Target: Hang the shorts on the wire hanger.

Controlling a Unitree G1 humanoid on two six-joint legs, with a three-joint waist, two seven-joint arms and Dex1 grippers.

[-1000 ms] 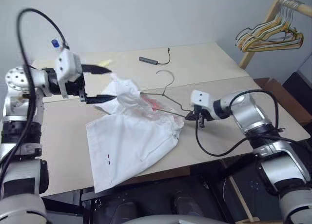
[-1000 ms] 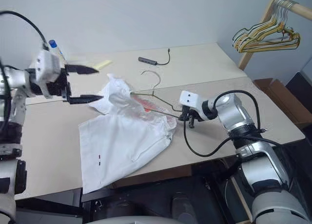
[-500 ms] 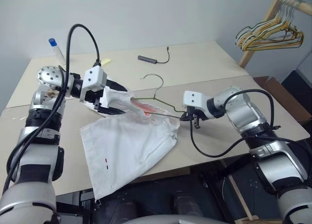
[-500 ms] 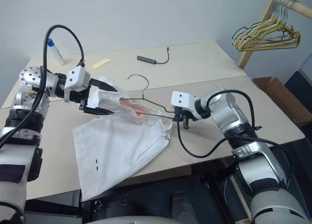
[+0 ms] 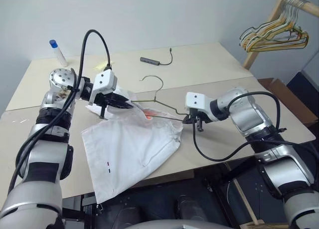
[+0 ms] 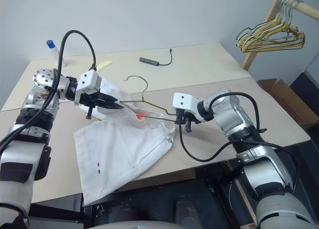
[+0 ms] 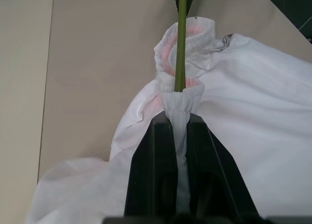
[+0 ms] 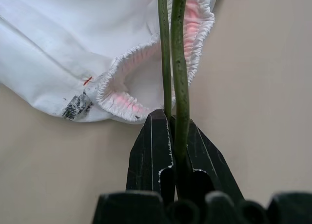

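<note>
Left wrist view showed us the left gripper (image 7: 178,124) clenched on the shorts' (image 7: 253,87) bunched waistband. We saw the right gripper (image 8: 171,131) pinching the wire hanger (image 8: 180,63) beside the waistband.

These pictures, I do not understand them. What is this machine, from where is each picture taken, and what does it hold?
It is a humanoid robot with two arms, each ending in a two-fingered gripper. Two pictures come from cameras in its head, looking down at a beige table. The other two come from a camera on each wrist, looking along the black fingers.

On the table lie white shorts, a small dark cable device and a bottle with a blue cap. The left gripper is shut on the shorts' waistband. The right gripper is shut on the wire hanger, which passes into the waistband. More hangers hang on a rack.
</note>
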